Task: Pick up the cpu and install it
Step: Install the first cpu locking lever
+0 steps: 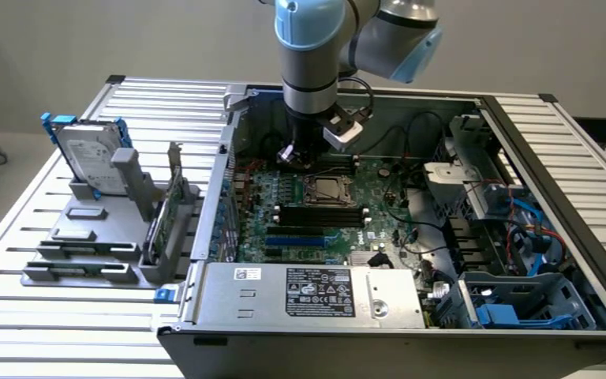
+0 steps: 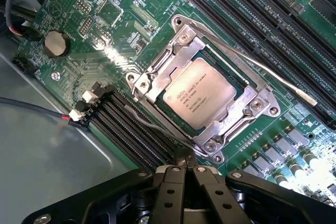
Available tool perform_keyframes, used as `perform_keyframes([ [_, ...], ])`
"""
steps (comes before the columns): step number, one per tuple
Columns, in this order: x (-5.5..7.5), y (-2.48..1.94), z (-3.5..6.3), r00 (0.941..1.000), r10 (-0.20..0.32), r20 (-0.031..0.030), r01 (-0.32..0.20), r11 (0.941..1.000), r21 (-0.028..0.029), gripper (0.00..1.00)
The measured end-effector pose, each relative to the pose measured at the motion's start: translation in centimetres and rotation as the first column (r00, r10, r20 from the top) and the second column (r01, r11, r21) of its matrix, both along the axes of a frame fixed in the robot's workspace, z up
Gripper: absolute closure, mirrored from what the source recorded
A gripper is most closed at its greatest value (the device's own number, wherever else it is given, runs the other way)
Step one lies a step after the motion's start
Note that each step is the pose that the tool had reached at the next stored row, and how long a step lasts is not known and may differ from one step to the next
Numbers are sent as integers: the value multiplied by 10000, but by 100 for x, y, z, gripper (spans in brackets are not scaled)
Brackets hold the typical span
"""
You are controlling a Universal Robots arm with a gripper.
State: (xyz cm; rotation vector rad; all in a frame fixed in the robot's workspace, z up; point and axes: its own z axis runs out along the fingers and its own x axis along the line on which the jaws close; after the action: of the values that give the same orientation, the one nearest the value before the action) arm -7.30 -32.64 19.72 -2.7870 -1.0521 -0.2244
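The claw [image 1: 294, 154] is pinched shut with nothing in it, down inside the case [image 1: 215, 197], at about 11 o'clock of the socket [image 1: 327, 189] in the exterior view. The case wall is close at its 9 o'clock and cables [image 1: 372, 118] at its 3, so it's tight in there. The wrist view adds the good bit: the cpu [image 2: 202, 94] sits flat in the socket, frame over its edges, a thin lever [image 2: 262, 72] alongside.

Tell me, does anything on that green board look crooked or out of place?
Nothing looks spilled or broken. The cpu lies flat and square inside the socket frame. One thin lever sticks out loose beside the frame, apparently unlatched.
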Motion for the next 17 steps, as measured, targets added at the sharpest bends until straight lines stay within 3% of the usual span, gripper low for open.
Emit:
perform_keyframes([
  [7,0,0,0,9999,-136,1,136,9999,-86,89],
  [17,-1,1,7,9997,-257,-1,257,9996,-145,89],
])
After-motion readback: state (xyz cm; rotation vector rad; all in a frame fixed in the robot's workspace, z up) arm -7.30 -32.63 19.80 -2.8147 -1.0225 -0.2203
